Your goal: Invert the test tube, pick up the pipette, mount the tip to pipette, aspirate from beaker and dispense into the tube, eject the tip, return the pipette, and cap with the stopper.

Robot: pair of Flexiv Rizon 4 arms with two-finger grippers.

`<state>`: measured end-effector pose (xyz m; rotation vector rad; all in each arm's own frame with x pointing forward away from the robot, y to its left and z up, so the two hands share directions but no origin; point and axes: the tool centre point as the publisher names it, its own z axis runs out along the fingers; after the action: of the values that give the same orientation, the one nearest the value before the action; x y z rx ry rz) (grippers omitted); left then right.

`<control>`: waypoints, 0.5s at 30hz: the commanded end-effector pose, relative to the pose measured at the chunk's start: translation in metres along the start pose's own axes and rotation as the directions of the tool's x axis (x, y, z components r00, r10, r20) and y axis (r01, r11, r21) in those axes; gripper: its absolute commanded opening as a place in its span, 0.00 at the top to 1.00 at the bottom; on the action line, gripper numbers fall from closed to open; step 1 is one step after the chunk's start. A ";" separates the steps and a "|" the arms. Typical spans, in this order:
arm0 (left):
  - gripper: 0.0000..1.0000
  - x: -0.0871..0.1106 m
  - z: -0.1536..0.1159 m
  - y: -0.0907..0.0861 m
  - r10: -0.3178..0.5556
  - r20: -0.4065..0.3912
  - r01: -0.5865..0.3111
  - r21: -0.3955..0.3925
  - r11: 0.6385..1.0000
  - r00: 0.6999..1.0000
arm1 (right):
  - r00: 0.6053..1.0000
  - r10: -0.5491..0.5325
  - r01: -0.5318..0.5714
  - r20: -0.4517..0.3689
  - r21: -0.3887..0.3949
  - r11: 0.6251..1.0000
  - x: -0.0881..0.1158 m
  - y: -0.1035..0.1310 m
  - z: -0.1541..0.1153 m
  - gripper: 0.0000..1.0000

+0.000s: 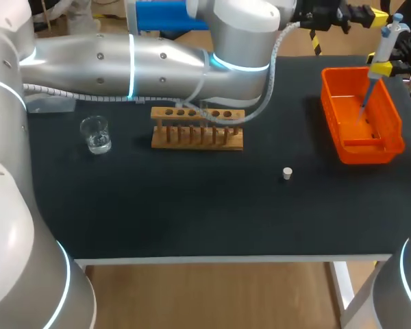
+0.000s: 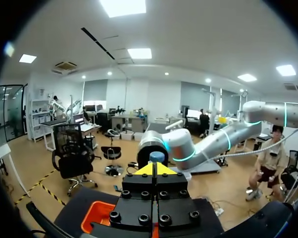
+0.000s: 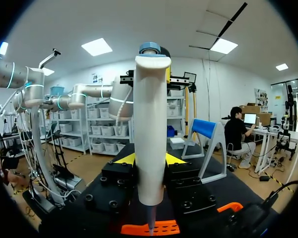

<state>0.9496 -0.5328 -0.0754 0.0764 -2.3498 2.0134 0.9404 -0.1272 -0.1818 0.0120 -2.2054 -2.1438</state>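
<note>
Rack [image 1: 197, 128]: a wooden one is standing upright on the table with its long side facing the near edge. A row of round holes is running along its top bar, and a row of thin pegs is standing along its lower front.
Bin [image 1: 370, 153]: an orange, open-topped, rectangular one is sitting well to the right of the rack, about level with it, with its long sides running front to back.
Table [image 1: 192, 205]: its dark top is carrying the rack toward the far side. A wide bare stretch is lying in front of the rack, ending at a pale front edge.
</note>
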 end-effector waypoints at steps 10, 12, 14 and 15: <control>1.00 0.000 0.007 0.007 -0.001 -0.011 0.001 -0.012 1.000 1.000 | 1.000 0.001 -0.001 -0.006 0.001 1.000 -0.002 0.000 -0.002 1.00; 1.00 0.000 0.007 0.009 -0.003 -0.012 0.003 -0.017 1.000 1.000 | 1.000 0.001 -0.001 -0.006 0.001 1.000 -0.002 0.000 -0.002 1.00; 1.00 0.001 0.007 0.010 -0.004 -0.013 0.004 -0.018 1.000 1.000 | 1.000 0.001 -0.001 -0.006 0.001 1.000 -0.002 0.000 -0.002 1.00; 1.00 0.001 0.006 0.011 -0.005 -0.013 0.005 -0.018 1.000 1.000 | 1.000 0.001 -0.001 -0.006 0.001 1.000 -0.002 0.000 -0.002 1.00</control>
<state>0.9474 -0.5370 -0.0848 0.0706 -2.3581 1.9880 0.9400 -0.1275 -0.1830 0.0116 -2.2061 -2.1432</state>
